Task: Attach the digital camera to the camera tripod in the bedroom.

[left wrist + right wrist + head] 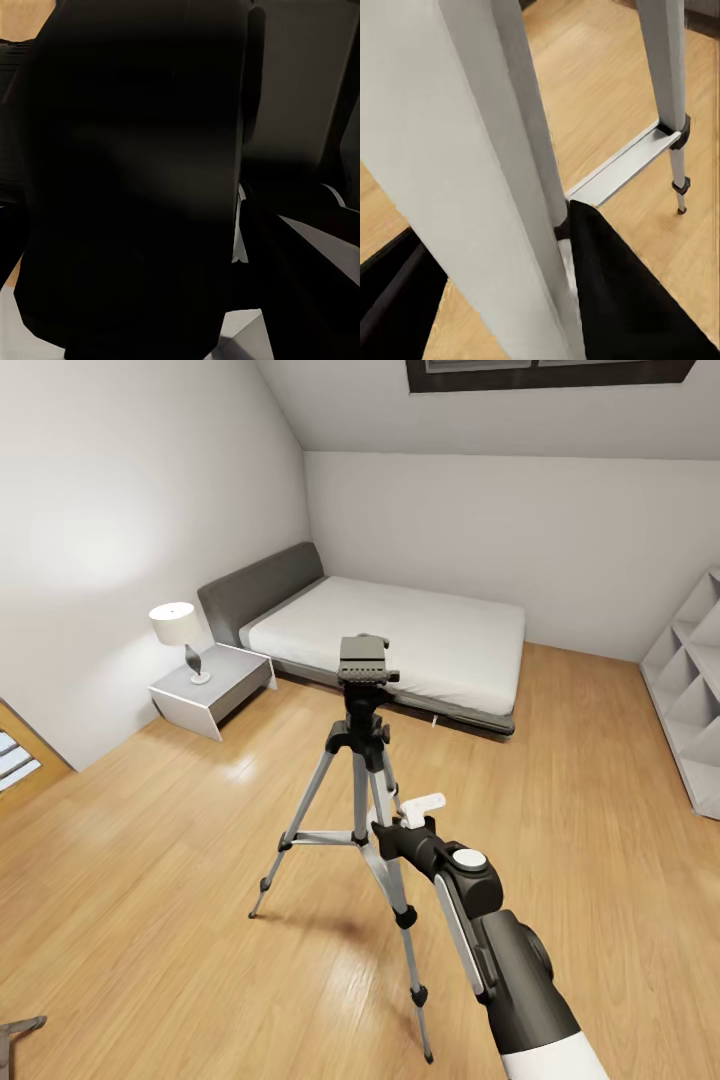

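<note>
You are in the bedroom with one camera tripod standing on the wood floor in front of the low grey bed, and its head plate is bare, so the camera is not yet mounted. The digital camera itself cannot be made out with any certainty: your left wrist view is taken up by a large dark matte bulk right against the lens, which may be the camera in your left gripper, but you cannot tell that, nor whether that gripper is wide or closed. Your right gripper sits low against the tripod, by the near leg beneath the centre joint; in the right wrist view a silver leg runs right between its black fingers, apparently touching, so it looks clamped on the leg, though the grip is a judgement. What is left seems to be the whole attaching step: bringing the camera up over the head plate and seating it. Counted: one tripod with three legs, one bed, one nightstand carrying one lamp, one white shelf unit at the right wall, one skylight overhead.
</note>
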Robot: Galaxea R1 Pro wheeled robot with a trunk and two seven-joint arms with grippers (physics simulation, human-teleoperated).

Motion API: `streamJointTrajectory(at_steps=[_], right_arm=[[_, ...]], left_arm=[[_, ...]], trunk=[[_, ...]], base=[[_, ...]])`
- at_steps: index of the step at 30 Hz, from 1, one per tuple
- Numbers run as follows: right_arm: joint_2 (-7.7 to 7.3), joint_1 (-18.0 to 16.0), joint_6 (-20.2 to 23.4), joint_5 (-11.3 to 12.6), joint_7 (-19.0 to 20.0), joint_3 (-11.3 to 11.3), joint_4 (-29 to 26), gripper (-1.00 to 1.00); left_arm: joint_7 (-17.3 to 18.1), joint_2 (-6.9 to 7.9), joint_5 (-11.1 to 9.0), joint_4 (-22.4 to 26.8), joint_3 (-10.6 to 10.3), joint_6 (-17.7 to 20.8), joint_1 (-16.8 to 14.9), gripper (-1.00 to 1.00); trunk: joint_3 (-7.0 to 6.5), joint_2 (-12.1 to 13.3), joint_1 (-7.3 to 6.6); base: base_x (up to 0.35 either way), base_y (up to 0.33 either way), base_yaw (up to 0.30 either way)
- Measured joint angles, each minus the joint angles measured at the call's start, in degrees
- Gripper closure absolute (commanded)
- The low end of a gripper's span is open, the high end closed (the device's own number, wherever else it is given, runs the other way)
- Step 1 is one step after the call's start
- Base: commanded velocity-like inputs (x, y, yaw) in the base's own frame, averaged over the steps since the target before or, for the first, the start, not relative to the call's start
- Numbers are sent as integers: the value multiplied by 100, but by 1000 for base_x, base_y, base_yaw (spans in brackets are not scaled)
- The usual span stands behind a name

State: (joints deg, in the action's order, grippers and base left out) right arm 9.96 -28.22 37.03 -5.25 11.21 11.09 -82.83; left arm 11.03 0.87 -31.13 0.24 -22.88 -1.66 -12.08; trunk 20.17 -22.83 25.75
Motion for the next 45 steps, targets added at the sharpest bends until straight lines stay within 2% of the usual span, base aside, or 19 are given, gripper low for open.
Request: streamJointTrajectory(at_steps=[2, 20, 23, 45], right_arm=[[1, -3, -31, 63, 6, 3, 33, 100], [1, -5, -22, 37, -60, -18, 54, 100], [1, -6, -10, 102, -140, -20, 45, 100], [1, -7, 51, 133, -201, -54, 2, 100]], left_arm=[[0, 0, 2, -1, -1, 0, -1, 100], [0, 0, -1, -2, 0, 0, -1, 100], [1, -1, 2, -1, -1, 0, -1, 100], [12, -5, -5, 3, -4, -20, 7, 100]], trunk=[[1, 2, 1], [0, 1, 0], [0, 1, 1], [0, 0, 1]], base=[[0, 0, 0], [0, 0, 0], [0, 0, 0], [0, 0, 0]])
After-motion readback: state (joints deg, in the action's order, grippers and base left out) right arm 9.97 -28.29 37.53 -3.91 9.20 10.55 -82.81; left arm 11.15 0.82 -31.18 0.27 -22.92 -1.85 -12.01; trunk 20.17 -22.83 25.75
